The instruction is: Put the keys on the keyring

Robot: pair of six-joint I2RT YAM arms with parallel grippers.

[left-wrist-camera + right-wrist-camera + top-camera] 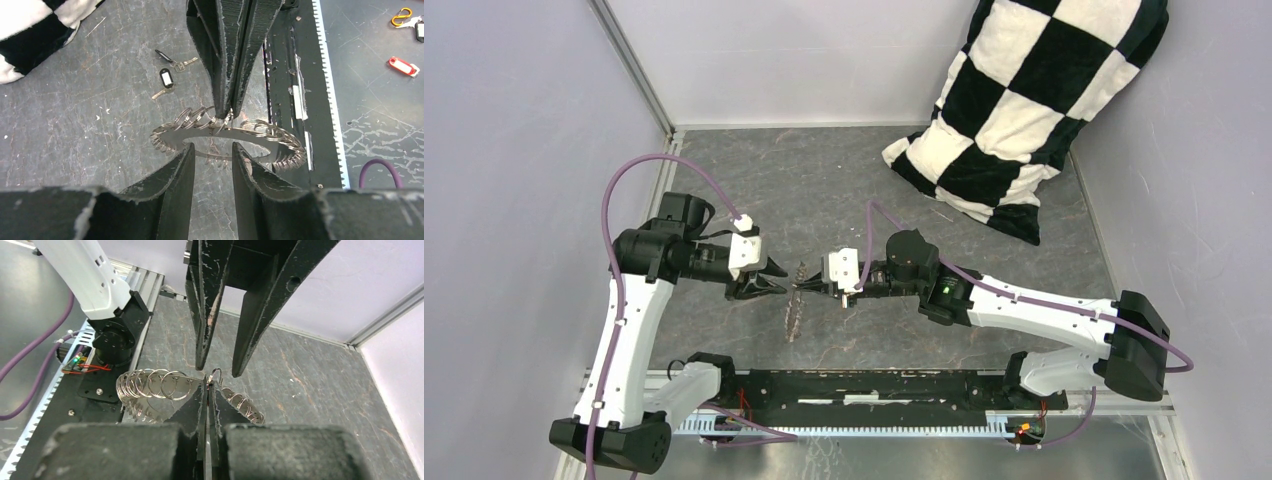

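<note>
My right pincer clenches the keyring aloft, seemingly so my left pincer, spread, can straddle its rim.

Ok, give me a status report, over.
Right gripper shut on the keyring. Left gripper open at its rim. Keys loose on the table. Nothing in the way.

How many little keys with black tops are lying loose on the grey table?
2. The farther key and the nearer key lie close together on the table, beyond the keyring in the left wrist view. Others could be hidden from view.
</note>
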